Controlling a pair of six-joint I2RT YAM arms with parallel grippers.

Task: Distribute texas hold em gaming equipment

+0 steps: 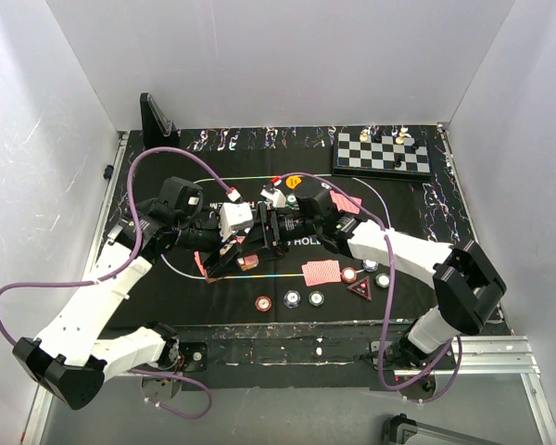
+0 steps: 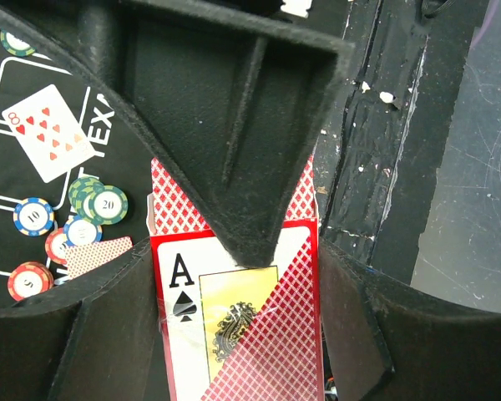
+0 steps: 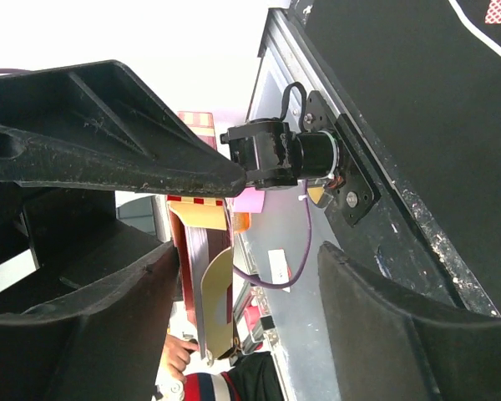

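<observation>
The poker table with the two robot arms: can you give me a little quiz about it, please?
1. What is the left claw gripping? A) a chess piece B) a card box printed with an ace of spades C) a yellow button
2. True or false: in the top view, the chessboard lies at the near left.
3. Fill in: the face-up card in the left wrist view shows the number ___.
Key: 1 B. 2 False: the chessboard lies at the far right. 3 Eight.
</observation>
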